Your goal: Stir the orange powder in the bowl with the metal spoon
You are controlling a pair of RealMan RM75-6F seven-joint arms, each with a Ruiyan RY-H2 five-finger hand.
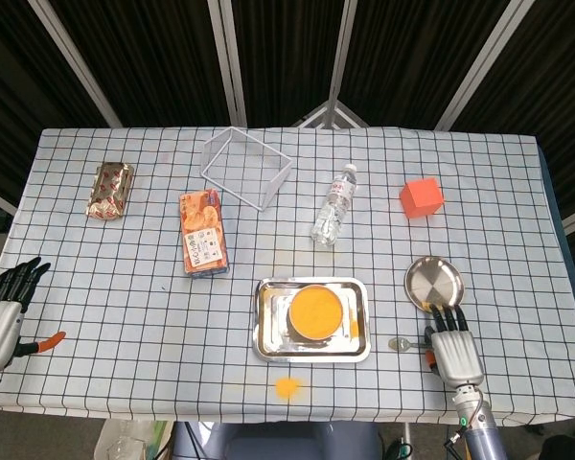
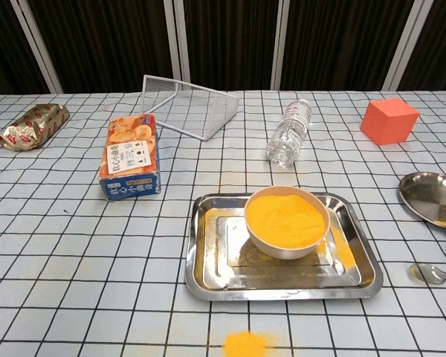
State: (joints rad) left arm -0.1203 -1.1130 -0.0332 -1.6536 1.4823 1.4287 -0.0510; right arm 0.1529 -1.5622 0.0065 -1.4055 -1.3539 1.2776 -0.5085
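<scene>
A white bowl (image 1: pixel 315 313) (image 2: pixel 286 222) heaped with orange powder stands in a steel tray (image 1: pixel 266 343) (image 2: pixel 208 264) near the table's front. The metal spoon (image 1: pixel 402 343) (image 2: pixel 432 274) lies flat on the cloth to the right of the tray, its handle running under my right hand (image 1: pixel 454 349). That hand lies palm down at the front right with fingers extended over the spoon's handle; whether it grips the spoon is hidden. My left hand (image 1: pixel 4 309) is at the far left edge, fingers apart, holding nothing.
A round steel plate (image 1: pixel 434 282) (image 2: pixel 433 196) sits just beyond the right hand. Spilled orange powder (image 1: pixel 287 387) (image 2: pixel 244 344) lies before the tray. Farther back are a snack box (image 1: pixel 203 233), wire basket (image 1: pixel 246 169), water bottle (image 1: pixel 334 204), orange cube (image 1: pixel 421 197) and foil packet (image 1: pixel 109 190).
</scene>
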